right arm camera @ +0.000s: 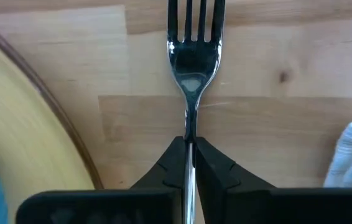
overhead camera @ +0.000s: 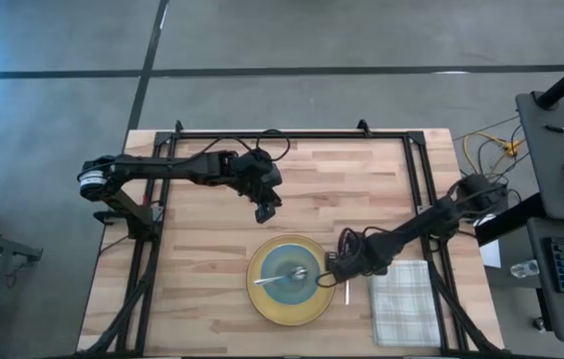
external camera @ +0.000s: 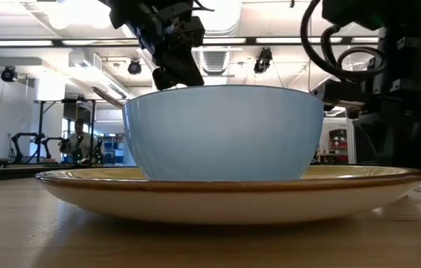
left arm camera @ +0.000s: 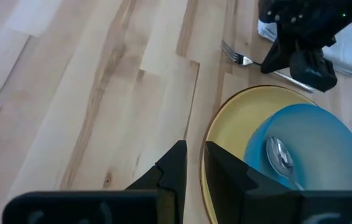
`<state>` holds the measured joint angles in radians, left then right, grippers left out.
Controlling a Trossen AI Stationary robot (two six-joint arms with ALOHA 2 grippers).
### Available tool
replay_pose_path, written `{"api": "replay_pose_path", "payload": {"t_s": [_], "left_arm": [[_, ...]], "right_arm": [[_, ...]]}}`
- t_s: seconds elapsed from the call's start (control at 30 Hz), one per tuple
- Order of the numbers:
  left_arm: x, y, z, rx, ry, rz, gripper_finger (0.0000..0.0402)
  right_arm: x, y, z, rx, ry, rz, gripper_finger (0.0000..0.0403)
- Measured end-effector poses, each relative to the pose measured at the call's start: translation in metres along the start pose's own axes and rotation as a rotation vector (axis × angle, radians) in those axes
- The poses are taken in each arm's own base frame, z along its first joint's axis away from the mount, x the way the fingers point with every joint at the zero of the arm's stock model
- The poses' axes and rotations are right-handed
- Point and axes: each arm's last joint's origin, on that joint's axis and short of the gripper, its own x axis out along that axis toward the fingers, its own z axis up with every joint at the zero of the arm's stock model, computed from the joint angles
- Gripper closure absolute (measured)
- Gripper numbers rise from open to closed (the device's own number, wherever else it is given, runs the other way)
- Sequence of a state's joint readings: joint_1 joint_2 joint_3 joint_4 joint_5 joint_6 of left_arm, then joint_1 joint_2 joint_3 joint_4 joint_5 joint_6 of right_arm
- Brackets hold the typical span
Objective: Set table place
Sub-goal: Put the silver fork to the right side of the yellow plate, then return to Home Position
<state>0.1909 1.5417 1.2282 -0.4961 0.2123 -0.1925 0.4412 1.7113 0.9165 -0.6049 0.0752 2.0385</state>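
Table: the light wood table (overhead camera: 202,289) with its black rail frame carries everything; the yellow plate (overhead camera: 262,299) sits near the table's front edge, and all places below are given from that plate.

Right gripper: the right gripper (overhead camera: 334,267) is low over the table just beside the plate's right rim; its two fingers are clamped together on the handle of the fork (right arm camera: 191,59); in the right wrist view the tines point straight away from the fingers over bare wood, with the plate's rim (right arm camera: 33,118) to one side and a corner of cloth to the other.

Left gripper: the left gripper (overhead camera: 265,209) hangs above the table behind the plate, a little toward its left, well apart from the rim; its fingers stand close together with a narrow gap, holding nothing; the left wrist view looks past them at the plate, the bowl and the fork (left arm camera: 238,57).

Count: one plate; one blue bowl (overhead camera: 287,274); one spoon (overhead camera: 284,275); one fork; one folded checked cloth (overhead camera: 402,299); two arms.

Containers: the bowl stands on the middle of the plate; the spoon lies inside the bowl, its handle leaning on the bowl's left wall; the low view shows the bowl (external camera: 225,134) upright on the plate (external camera: 233,197).

Cloth: it lies flat on the table to the right of the plate, beyond the fork and the right gripper.
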Motion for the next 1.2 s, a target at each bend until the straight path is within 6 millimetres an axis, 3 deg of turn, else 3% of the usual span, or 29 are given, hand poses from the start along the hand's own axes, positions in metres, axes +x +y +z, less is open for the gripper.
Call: {"api": "replay_pose_path", "payload": {"t_s": [0.37, 0.83, 1.03, 1.2], "left_arm": [[0.0, 0.0, 0.0, -0.007, 0.006, -0.008, 0.036], [0.0, 0.001, 0.0, -0.011, 0.006, -0.018, 0.036], [-0.001, 0.001, 0.0, -0.013, 0.006, -0.035, 0.036], [-0.001, 0.0, 0.003, -0.007, -0.015, -0.053, 0.036]], "right_arm": [[-0.005, -0.001, -0.017, -0.009, 0.03, 0.031, 0.0383], [-0.015, 0.005, -0.028, -0.047, 0.023, 0.088, 0.0276], [-0.029, 0.012, -0.032, -0.094, 0.029, 0.124, 0.0259], [-0.056, 0.009, -0.025, -0.135, -0.083, 0.099, 0.0258]]}}
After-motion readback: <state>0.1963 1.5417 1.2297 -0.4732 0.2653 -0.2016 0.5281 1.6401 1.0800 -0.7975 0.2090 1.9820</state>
